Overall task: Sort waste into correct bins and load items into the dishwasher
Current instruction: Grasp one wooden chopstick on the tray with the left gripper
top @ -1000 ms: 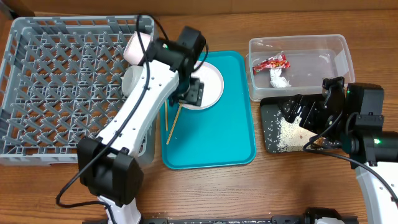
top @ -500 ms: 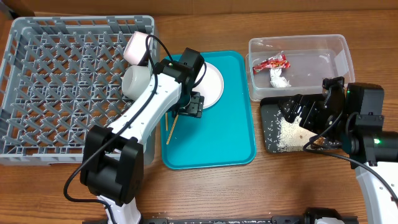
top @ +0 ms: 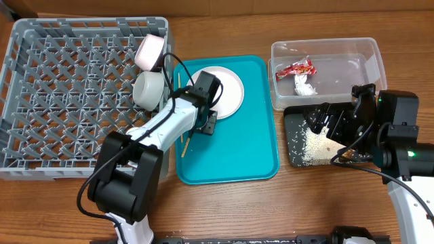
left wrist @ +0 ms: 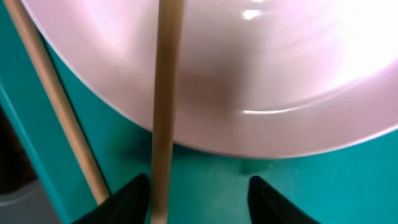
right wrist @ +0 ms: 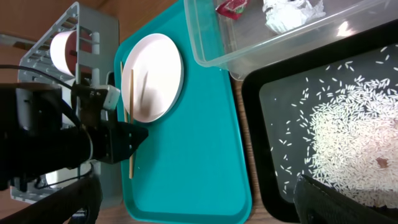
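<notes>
Chopstick: laid across plate rim at 9 o'clock, on teal tray; left gripper jaws apart astride it, nothing clamped. Stick to be centred, pinched squarely, raised level.

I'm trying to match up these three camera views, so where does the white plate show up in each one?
Overhead: plate top centre, on the teal tray.
Left wrist: plate fills the upper frame, tray below it.
Right wrist: plate upper left, on the tray.
Shared landmark: the tray, under the plate in all three.
</notes>
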`<state>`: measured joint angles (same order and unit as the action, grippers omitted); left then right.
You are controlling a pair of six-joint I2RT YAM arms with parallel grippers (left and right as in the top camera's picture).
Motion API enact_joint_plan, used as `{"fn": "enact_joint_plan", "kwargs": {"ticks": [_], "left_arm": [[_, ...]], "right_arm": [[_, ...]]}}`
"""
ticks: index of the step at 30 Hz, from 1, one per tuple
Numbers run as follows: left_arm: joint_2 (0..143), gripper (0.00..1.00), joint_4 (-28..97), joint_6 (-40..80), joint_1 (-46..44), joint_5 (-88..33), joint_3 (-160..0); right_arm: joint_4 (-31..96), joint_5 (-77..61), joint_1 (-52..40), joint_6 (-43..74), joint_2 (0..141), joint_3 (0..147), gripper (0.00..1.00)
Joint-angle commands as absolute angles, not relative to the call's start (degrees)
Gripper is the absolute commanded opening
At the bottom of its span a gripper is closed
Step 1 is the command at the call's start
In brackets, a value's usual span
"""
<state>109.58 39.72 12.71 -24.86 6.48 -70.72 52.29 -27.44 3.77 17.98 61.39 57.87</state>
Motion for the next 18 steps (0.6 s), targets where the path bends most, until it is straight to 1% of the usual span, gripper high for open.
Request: {"fn": "enact_joint_plan", "kwargs": {"ticks": [1, 2, 4, 5, 7, 10, 14, 18], "left_arm": [[109.4, 0.43, 38.09, 11.79, -24.67, 9.87, -68.12], [109.4, 0.36, 37.85, 11.79, -24.67, 10.09, -67.99], [109.4, 0.1, 37.47, 12.29, -24.67, 10.11, -67.99], [109.38, 0.04, 37.39, 12.47, -24.67, 10.09, -68.03], [109.36, 0.04, 37.8, 12.47, -24.67, 10.07, -68.51], [109.27, 0.04, 42.96, 13.74, -24.67, 10.0, -72.38], [108.12, 0.04, 53.1, 15.2, -24.67, 7.29, -81.76], [104.12, 0.04, 66.59, 18.26, -24.36, 6.61, -97.19]], "right_arm": [[51.99, -27.0, 4.03, 17.74, 60.93, 58.96, 1.0], [51.99, -27.0, 4.03, 17.74, 60.93, 58.96, 1.0], [51.99, -27.0, 4.03, 17.74, 60.93, 58.96, 1.0], [51.99, -27.0, 4.03, 17.74, 60.93, 58.96, 1.0], [51.99, -27.0, 4.03, 17.74, 60.93, 58.96, 1.0], [51.99, -27.0, 4.03, 17.74, 60.93, 58.96, 1.0], [51.99, -27.0, 4.03, 17.74, 60.93, 58.96, 1.0], [51.99, -27.0, 4.03, 17.74, 60.93, 58.96, 1.0]]}}
